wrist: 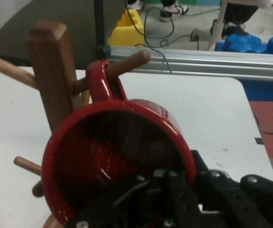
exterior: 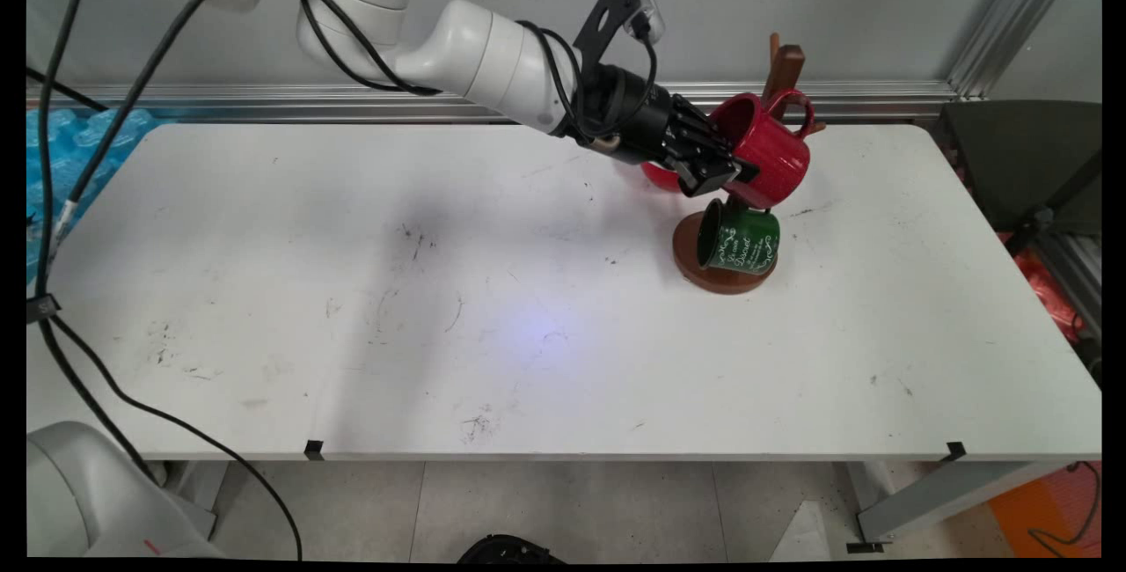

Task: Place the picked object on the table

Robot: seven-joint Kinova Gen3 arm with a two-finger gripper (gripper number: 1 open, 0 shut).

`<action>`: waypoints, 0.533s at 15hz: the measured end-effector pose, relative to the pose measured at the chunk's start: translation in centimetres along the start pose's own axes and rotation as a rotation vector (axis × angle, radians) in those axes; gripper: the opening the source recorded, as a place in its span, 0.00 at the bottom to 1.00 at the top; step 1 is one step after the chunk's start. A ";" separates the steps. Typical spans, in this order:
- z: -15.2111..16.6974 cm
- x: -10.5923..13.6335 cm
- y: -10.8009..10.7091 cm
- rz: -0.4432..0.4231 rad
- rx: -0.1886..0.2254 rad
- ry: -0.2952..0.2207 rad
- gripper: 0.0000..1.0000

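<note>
As the main view shows it: the gripper (exterior: 717, 172) reaches in from the left and clamps the rim of a red mug (exterior: 778, 158), fingers closed narrow on the mug's wall.
Red mug, main view: tilted, mouth facing left toward the arm, raised off the tabletop (exterior: 352, 290) against the upper part of a wooden mug stand (exterior: 786, 70).
Green mug (exterior: 741, 239): hangs lower on the same stand, just beneath the red mug and just above the stand's round base.
Other red thing (exterior: 655, 176): partly hidden behind the gripper; what it is cannot be told.
Hand view, red mug (wrist: 117, 156): fills the middle, its open mouth toward the camera.
Handle (wrist: 100, 80): looped over a wooden peg (wrist: 129, 61) that sticks out from the post (wrist: 51, 71).
Gripper (wrist: 174, 194): grips the rim at lower right, seemingly one finger inside and one outside.
Stage, as a judgement: the mug appears hooked on its peg while held.
In the way: other pegs and the post crowd close to the mug; the green mug sits close below.
</note>
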State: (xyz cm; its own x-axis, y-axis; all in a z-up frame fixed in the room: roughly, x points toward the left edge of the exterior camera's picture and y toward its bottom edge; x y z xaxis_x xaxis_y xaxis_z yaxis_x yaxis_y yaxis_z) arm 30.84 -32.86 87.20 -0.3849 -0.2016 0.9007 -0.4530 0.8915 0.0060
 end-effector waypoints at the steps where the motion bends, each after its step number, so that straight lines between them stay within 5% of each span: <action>1: 0.0 0.1 0.1 0.000 -0.002 0.000 0.00; 8: -0.5 1.2 0.9 -0.003 -0.020 0.012 0.00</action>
State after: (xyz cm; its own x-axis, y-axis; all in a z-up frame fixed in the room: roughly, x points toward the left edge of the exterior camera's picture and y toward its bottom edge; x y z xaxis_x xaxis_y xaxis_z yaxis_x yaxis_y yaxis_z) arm 30.32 -32.09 88.49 -0.3739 -0.1999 0.9057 -0.4378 0.8989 0.0176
